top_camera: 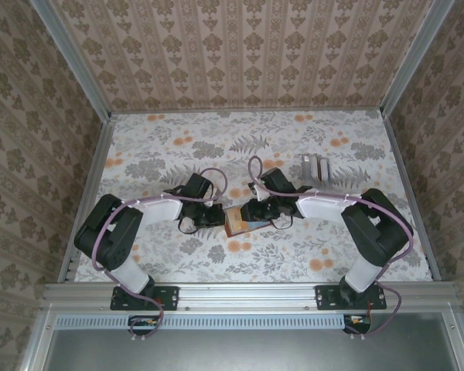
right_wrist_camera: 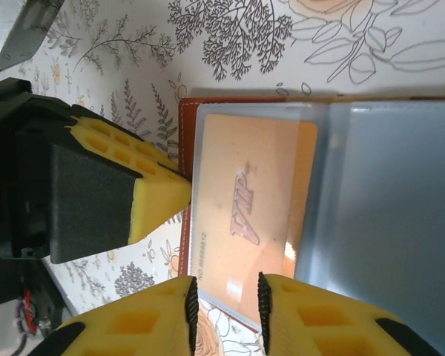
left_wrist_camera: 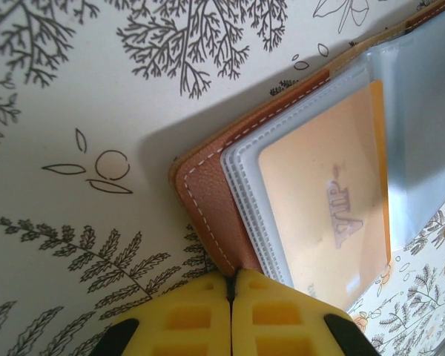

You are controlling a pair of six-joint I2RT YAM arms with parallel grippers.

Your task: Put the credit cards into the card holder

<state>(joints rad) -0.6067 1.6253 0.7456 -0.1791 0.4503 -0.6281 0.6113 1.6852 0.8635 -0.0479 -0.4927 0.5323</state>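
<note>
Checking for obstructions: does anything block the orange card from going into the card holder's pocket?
Nothing visible does. The orange card already appears to lie under a clear sleeve of the card holder; the left gripper pinches only its leather corner, beside the sleeve.

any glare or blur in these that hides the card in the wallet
Right wrist view: a small glare patch on the orange VIP plastic card, print legible. Left wrist view: the same print is soft, and the reddish-brown leather wallet casts a shadow on the table.
</note>
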